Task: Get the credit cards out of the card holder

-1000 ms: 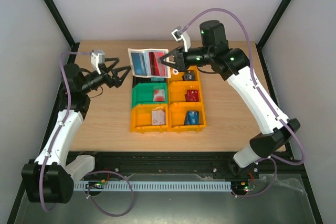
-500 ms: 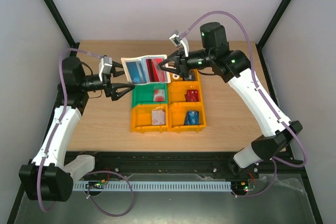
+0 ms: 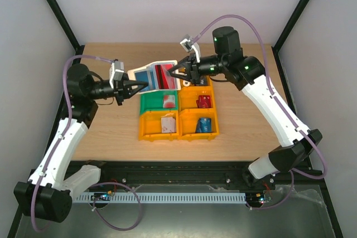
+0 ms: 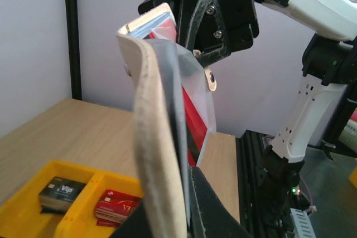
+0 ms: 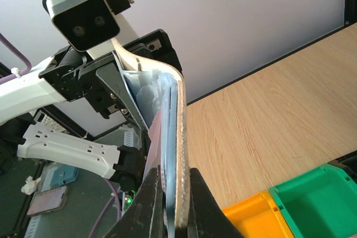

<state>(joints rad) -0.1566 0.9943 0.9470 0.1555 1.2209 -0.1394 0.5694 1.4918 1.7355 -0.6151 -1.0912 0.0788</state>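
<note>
The left claw [image 3: 137, 86] is pressed together on the left edge of the card holder [image 3: 155, 75], which hangs in the air above the back half of the wooden table [image 3: 111, 132]. The right claw [image 3: 176, 72] pinches the holder's opposite edge, so the opened sleeve spans the gap between the two arms. Its clear pockets face upward, showing a blue card [image 3: 148, 76] on the left and a red card [image 3: 165, 73] on the right. Just beneath it sits a cluster of bins, a green bin [image 3: 153, 104] and orange bins [image 3: 189, 129], with loose cards [image 3: 204, 101] lying inside. In the left wrist view, the holder's tan edge runs down between that claw's fingers [image 4: 215, 213].
</note>
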